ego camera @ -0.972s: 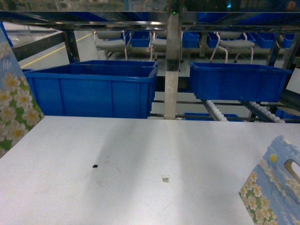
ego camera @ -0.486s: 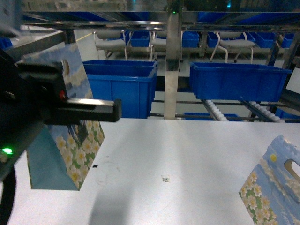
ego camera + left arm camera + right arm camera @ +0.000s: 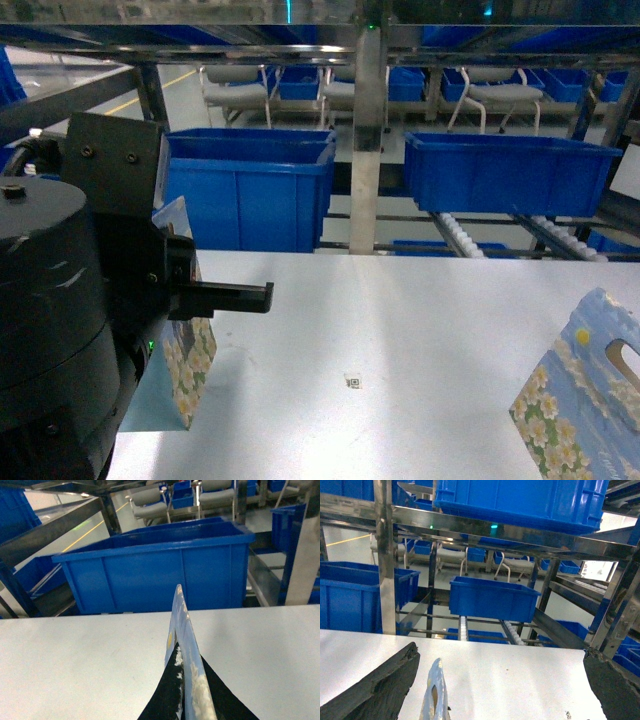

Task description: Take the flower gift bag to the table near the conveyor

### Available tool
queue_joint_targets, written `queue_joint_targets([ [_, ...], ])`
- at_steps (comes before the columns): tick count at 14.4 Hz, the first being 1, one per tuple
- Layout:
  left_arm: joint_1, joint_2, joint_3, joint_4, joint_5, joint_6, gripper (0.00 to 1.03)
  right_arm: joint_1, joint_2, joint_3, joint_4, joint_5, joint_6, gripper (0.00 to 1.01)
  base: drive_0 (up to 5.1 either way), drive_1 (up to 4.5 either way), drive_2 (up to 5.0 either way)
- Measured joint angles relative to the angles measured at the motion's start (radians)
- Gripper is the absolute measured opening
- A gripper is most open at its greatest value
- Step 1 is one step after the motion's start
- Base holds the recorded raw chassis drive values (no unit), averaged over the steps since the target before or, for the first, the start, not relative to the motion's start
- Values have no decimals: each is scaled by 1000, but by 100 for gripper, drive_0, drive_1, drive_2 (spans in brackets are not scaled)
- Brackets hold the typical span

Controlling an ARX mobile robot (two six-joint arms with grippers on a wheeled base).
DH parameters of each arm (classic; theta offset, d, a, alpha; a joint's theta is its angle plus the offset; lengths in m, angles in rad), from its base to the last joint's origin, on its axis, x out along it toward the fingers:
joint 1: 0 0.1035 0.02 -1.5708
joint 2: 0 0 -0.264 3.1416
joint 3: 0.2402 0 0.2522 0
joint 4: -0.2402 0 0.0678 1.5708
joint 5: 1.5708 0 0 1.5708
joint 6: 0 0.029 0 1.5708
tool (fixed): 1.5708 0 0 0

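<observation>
table [image 3: 420,320] matte white; conveyor [image 3: 370,140] shiny steel; bins [image 3: 510,170] glossy blue plastic; gift bag [image 3: 585,400] printed paper.

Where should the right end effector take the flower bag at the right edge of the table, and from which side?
Probably the top edge by the handle cutout of that flower bag, coming from above: the bag stands upright and thin, cutout uppermost.

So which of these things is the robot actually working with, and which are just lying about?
Job: flower bag in the left gripper, second flower bag, table, conveyor.
Lying about: blue bins, chairs, sticker.
</observation>
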Motion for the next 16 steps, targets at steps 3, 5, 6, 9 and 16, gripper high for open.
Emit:
queue_joint_targets([
  [3, 55, 83, 47, -1, 19, -14, 2, 0, 0, 0, 0, 0, 0, 98, 0, 0, 0],
  [5, 57, 83, 42, 4, 25, -18, 2, 0, 0, 0, 0, 0, 0, 98, 0, 0, 0],
  [6, 49, 81, 25, 4, 29, -22, 2, 0, 0, 0, 0, 0, 0, 98, 0, 0, 0],
  [9, 7, 81, -24, 6, 47, -28, 2, 0, 0, 0, 0, 0, 0, 98, 0, 0, 0],
  [16, -10, 57, -95, 3, 51, -72, 79, 0, 0, 0, 0, 0, 0, 98, 0, 0, 0],
])
